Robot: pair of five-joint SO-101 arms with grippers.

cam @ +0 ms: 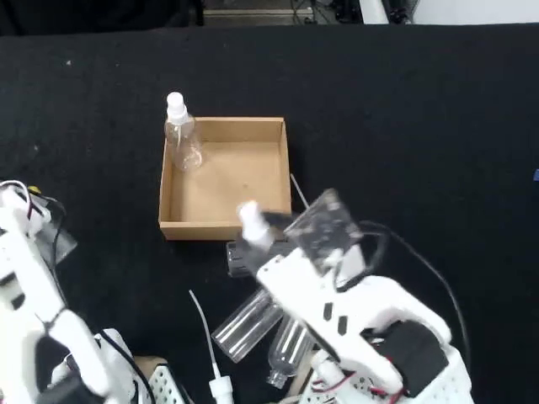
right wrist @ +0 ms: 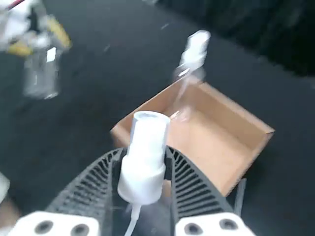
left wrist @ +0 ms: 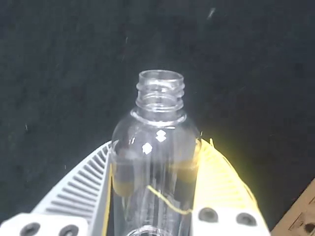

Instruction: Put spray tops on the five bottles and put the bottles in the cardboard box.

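Observation:
My left gripper [left wrist: 155, 150] is shut on a clear, capless bottle [left wrist: 158, 128], neck pointing away from the wrist; it sits at the table's left edge [cam: 49, 229]. Just in front of the cardboard box [cam: 223, 181], my right gripper [right wrist: 143, 155] is shut on a white spray top [right wrist: 145, 162], seen from above as spray top [cam: 251, 223]. One bottle with a spray top [cam: 181, 135] stands in the box's far-left corner, seen again as capped bottle [right wrist: 189, 61].
Three capless bottles [cam: 248, 324] lie on the black table beside the right arm, in front of the box. A loose spray top with its tube [cam: 215, 370] lies near the front edge. A wooden arm base's corner [left wrist: 300, 216] shows beside the left gripper.

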